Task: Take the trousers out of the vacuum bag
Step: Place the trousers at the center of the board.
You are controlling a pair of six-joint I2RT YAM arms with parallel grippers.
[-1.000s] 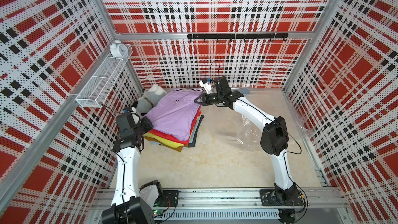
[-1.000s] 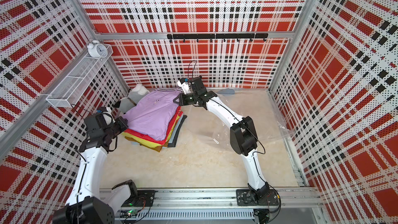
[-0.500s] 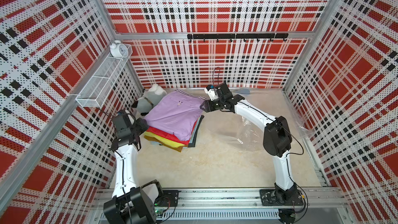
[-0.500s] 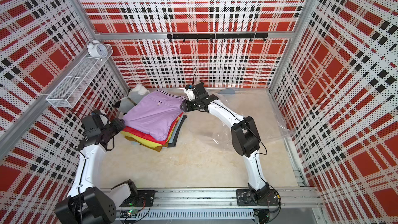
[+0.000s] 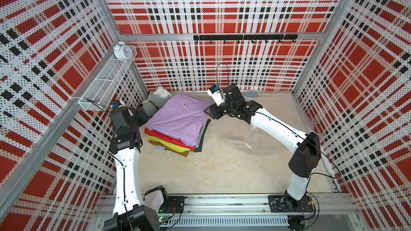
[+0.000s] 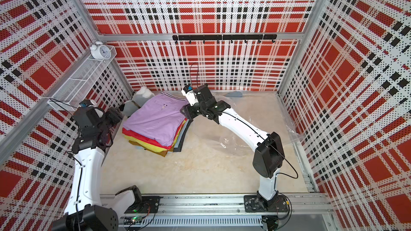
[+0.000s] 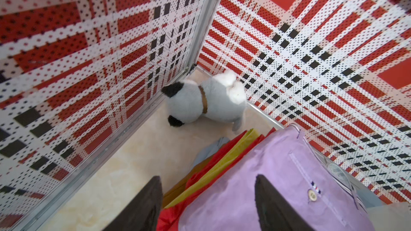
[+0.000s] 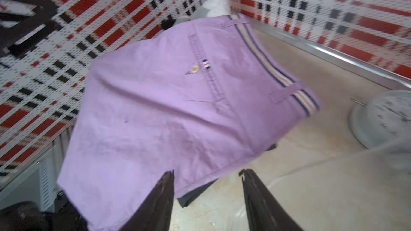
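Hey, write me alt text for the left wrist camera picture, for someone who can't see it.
A stack of folded trousers, lilac on top over red and yellow layers, lies just beyond the open left claw, whose two dark fingers hold nothing. A grey-white plush dog with a brown collar sits in the corner of the red plaid walls.

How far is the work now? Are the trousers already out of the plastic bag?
Done, it seems: the stack of folded cloth trousers, lilac on top, lies on the table beside the clear crinkly plastic vacuum bag, not inside it. In hand: nothing; the left gripper and right gripper stand open at opposite sides of the stack. Left: probably only pulling the arms back.
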